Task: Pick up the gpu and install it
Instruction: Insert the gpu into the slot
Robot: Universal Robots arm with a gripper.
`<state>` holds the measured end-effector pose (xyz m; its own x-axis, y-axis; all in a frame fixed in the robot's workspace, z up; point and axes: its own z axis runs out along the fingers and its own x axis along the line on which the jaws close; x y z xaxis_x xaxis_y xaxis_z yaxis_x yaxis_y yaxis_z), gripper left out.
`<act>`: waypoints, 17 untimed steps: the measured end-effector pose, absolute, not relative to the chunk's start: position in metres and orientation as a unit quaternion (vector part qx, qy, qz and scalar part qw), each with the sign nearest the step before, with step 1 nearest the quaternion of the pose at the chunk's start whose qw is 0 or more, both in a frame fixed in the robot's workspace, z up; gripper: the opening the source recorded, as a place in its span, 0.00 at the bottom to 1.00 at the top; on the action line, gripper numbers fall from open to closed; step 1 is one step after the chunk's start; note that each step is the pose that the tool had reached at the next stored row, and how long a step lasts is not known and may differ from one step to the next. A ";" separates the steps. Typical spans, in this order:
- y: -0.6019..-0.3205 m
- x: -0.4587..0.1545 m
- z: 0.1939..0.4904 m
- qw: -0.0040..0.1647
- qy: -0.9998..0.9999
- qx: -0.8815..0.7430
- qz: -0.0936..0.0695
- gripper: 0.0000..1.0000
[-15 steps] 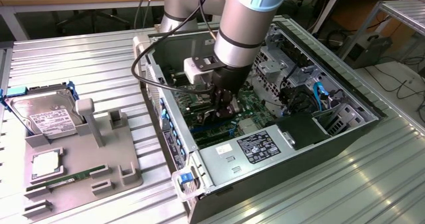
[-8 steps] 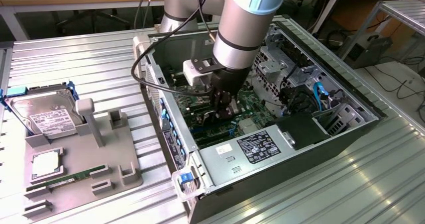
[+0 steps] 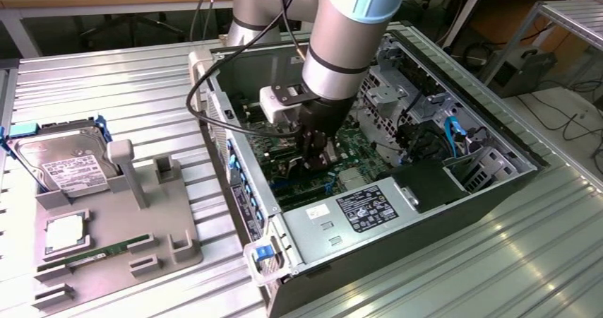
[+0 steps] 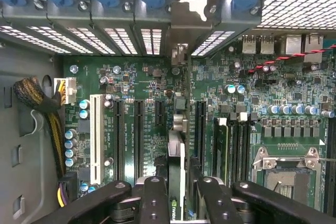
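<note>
gpu, thin flat black circuit card [image 4: 177, 182], is edge-on between the fingers [image 4: 153, 203] of the black hand [image 4: 176, 203], clamped from both flat faces, so the hand is closed down to the card's thickness. card stands upright, held by its upper edge, over the green motherboard [image 4: 142, 87] in line with the long black expansion slots [image 4: 139, 135]. whether its lower edge is already in a slot i cannot tell; the card itself hides the contact line.

in the exterior view the hand [image 3: 315, 152] is deep inside the open black-and-grey computer case [image 3: 509, 173], which lies on its side on the ribbed metal counter [image 3: 104, 92].

handling judgement: light, stiff but thin, so it will take squeeze on its faces but not twist or side load. components and edge contacts are fragile. grip on bare board near the top edge looks right; pushing force should go straight down along the card's plane. smooth faces could slip if pressed hard.

off to the exterior view's left: grey parts holder [image 3: 113, 240] with silver hard drive with white label [image 3: 66, 166] and slim green memory stick [image 3: 94, 253], well apart from the case.
</note>
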<state>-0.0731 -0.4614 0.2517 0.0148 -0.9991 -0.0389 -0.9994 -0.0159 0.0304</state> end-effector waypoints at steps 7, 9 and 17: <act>-0.461 -0.073 0.268 0.002 0.701 -0.712 0.024 0.40; -0.461 -0.073 0.279 0.002 0.701 -0.713 0.024 0.40; -0.457 -0.081 0.286 0.002 0.700 -0.714 0.020 0.11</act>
